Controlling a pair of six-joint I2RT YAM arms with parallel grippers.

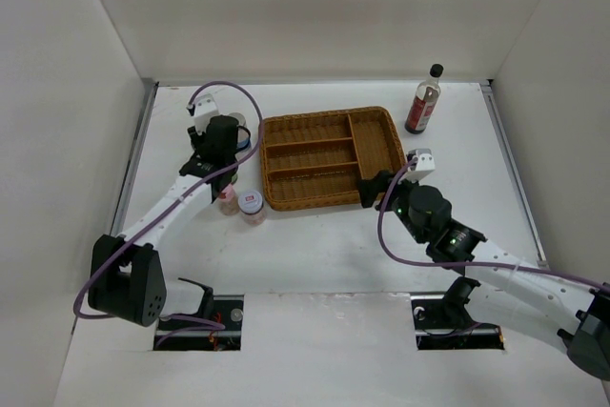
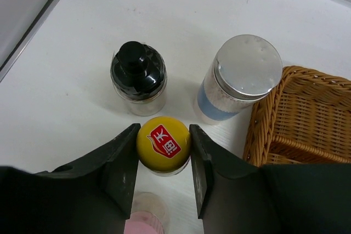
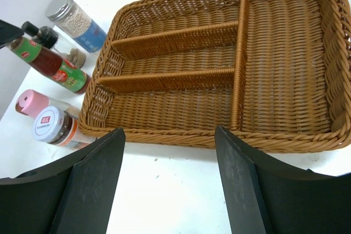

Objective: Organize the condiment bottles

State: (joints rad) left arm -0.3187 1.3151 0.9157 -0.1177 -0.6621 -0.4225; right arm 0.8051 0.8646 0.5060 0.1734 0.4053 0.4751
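Left wrist view alone shows me the grip: left pincer (image 2: 163, 132) clamped on yellow-capped bottle (image 2: 164, 149), fingers pressing cap from both sides. Overhead view hides this under arm. Black-capped jar (image 2: 138, 76) just ahead of fingertips, silver-lidded jar (image 2: 241, 78) beside wicker tray (image 2: 299, 119) corner.

Right pincer (image 3: 169, 135) open, empty, near tray's front rim.

Overhead only: tall dark bottle (image 1: 425, 100) upright on worktop (image 1: 315, 254), off tray's far right corner, well apart from both pincers. Pink-lidded jar (image 1: 227, 199) and white-lidded jar (image 1: 252, 204) at near left corner.
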